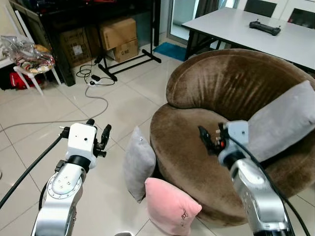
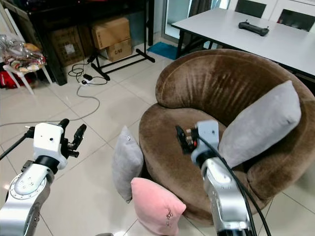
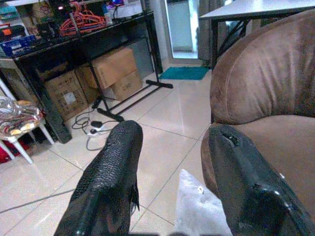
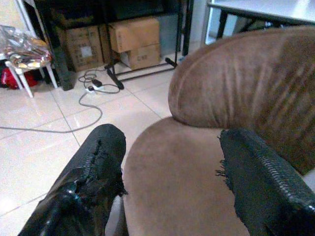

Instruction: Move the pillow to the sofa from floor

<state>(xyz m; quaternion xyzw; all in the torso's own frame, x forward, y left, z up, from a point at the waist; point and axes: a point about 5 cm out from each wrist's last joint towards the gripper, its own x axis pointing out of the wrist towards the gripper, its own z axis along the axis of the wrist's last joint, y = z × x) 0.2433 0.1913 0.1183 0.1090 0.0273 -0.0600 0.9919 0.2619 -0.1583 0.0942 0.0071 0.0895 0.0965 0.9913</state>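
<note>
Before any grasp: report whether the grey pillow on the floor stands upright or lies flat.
Upright: the grey fabric pillow stands on edge on the tiled floor, leaning against the round brown sofa.

The room is evenly and brightly lit, with daylight coming from the glass door [image 1: 184, 17] at the back. The tiled floor [image 1: 123, 103] carries soft pale reflections rather than hard glare. The white desk [image 1: 256, 37] is bright, close to washed out. The shelf unit [image 3: 74, 54] at the back lies in deep shade. Both head views are sharp, with straight lines bowing slightly toward the edges. In the wrist views the black fingers [image 3: 106, 187] close to the lens are fairly sharp, their rough texture plain to see, and the colours look cooler and a little grainy.
</note>
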